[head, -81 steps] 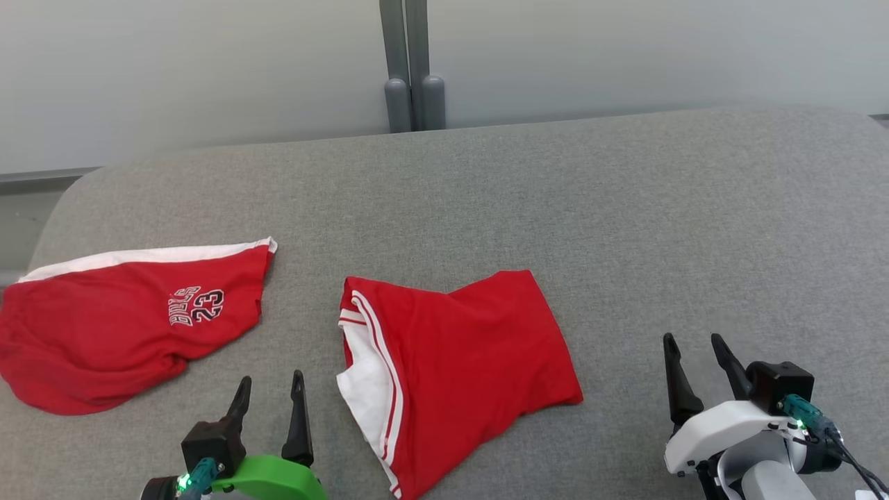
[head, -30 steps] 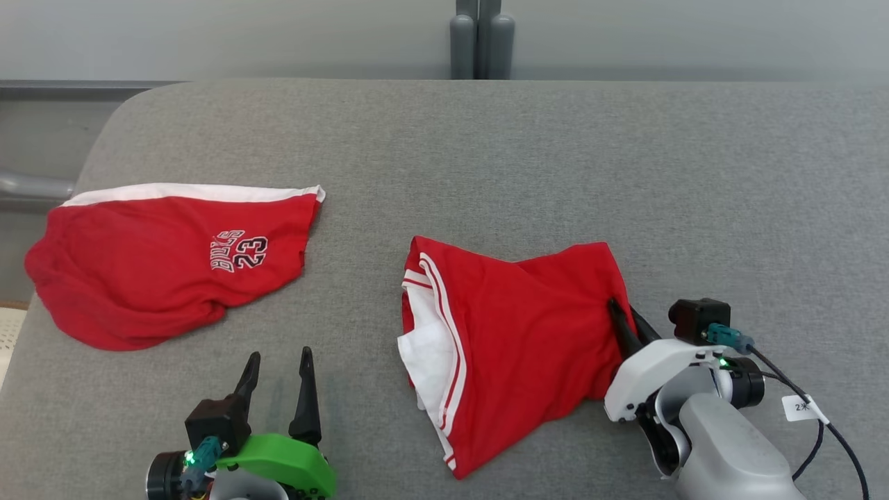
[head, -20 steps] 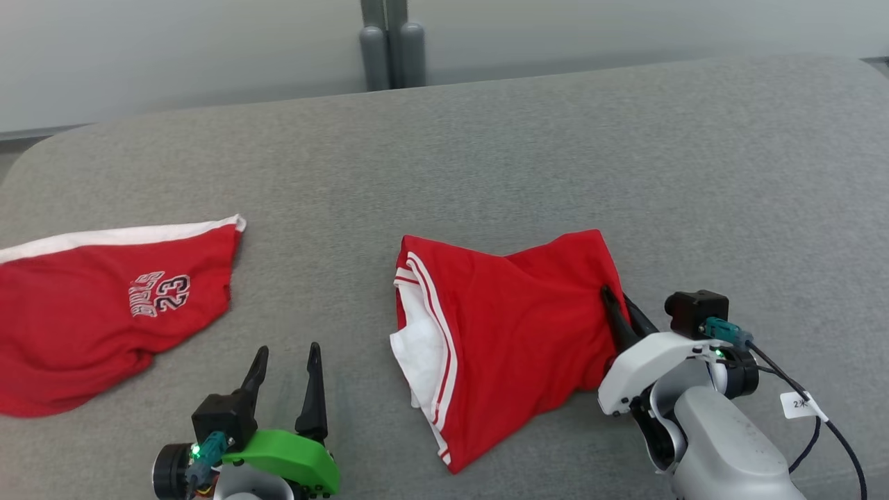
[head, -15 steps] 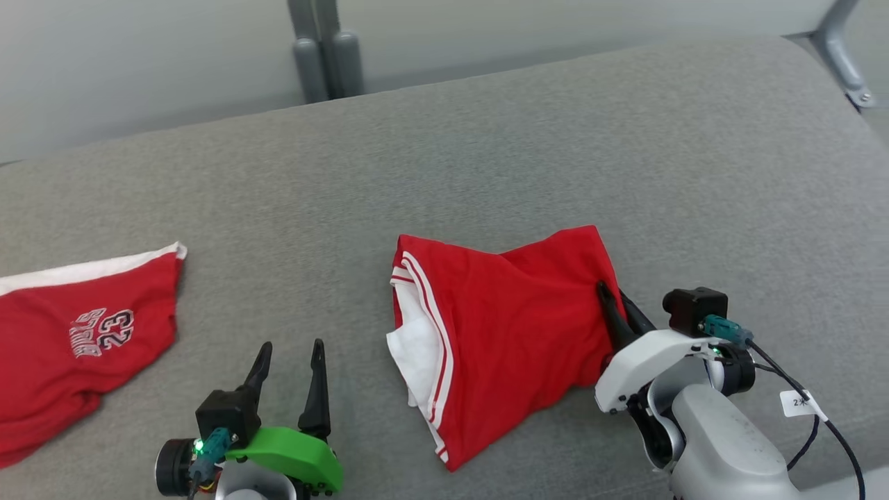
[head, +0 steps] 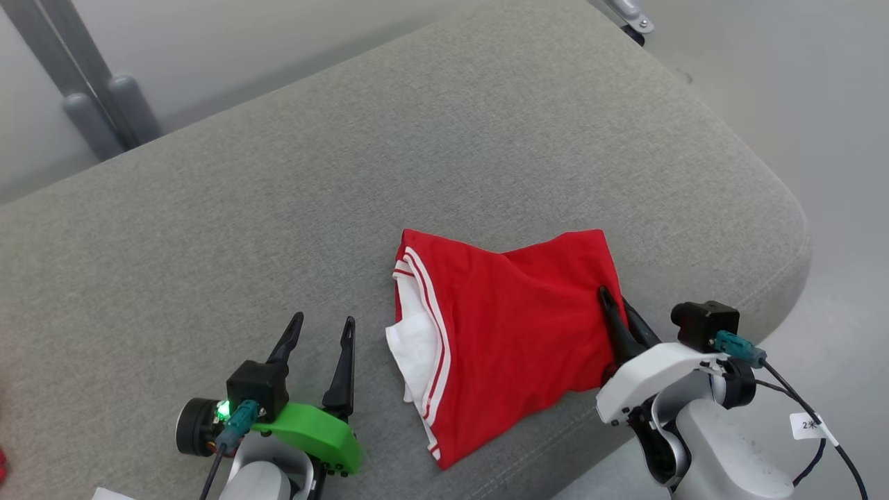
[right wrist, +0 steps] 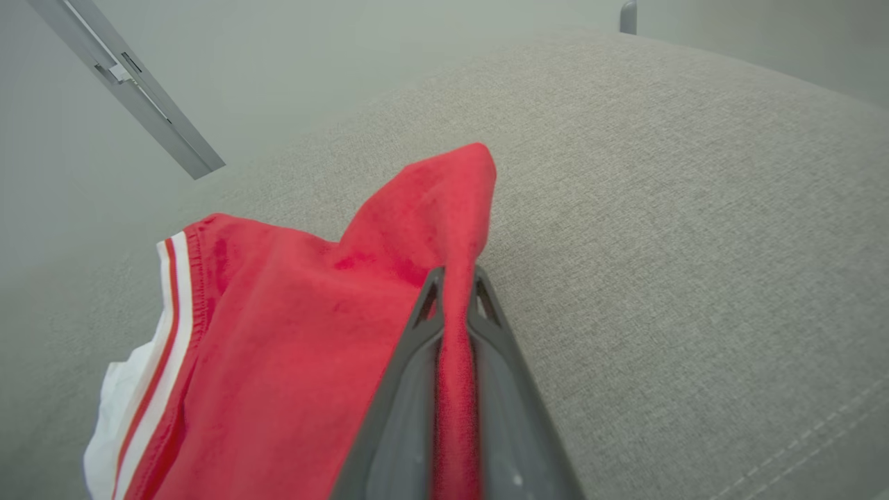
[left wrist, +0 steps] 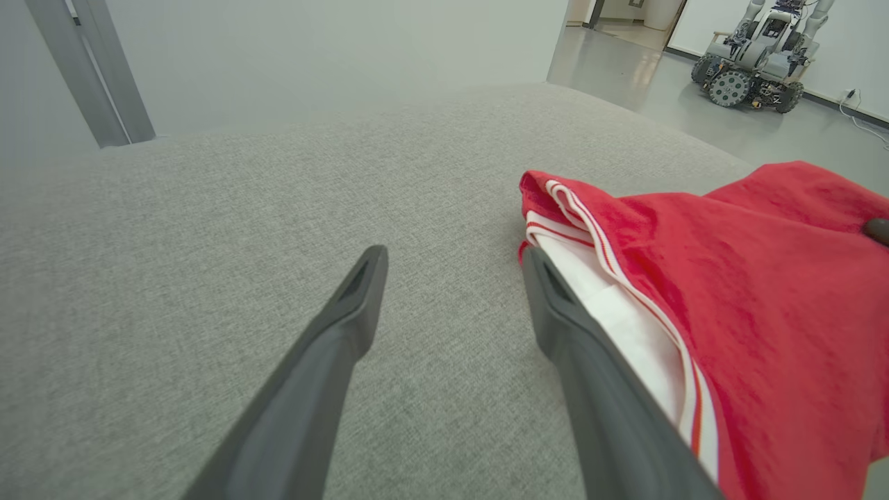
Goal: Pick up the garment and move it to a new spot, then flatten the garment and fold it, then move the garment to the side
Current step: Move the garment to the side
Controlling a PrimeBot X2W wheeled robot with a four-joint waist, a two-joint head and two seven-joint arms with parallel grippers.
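Near-left edge: red scrap point(head: 1, 465) cut off, can't ID. Right hem of garment point(head: 514, 333) hidden behind right gripper point(head: 614, 297); garment also cropped at the edge in both wrist views.

Garment point(head: 514, 333) on the cushion point(head: 347, 173) — left hand point(head: 324, 319) just beside it.

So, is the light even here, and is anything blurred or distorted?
Head view: soft even light, no glare, faint shadow under the garment. Left wrist view: wide lens stretches the left fingers. Right wrist view: the right fingers blur close to the lens.
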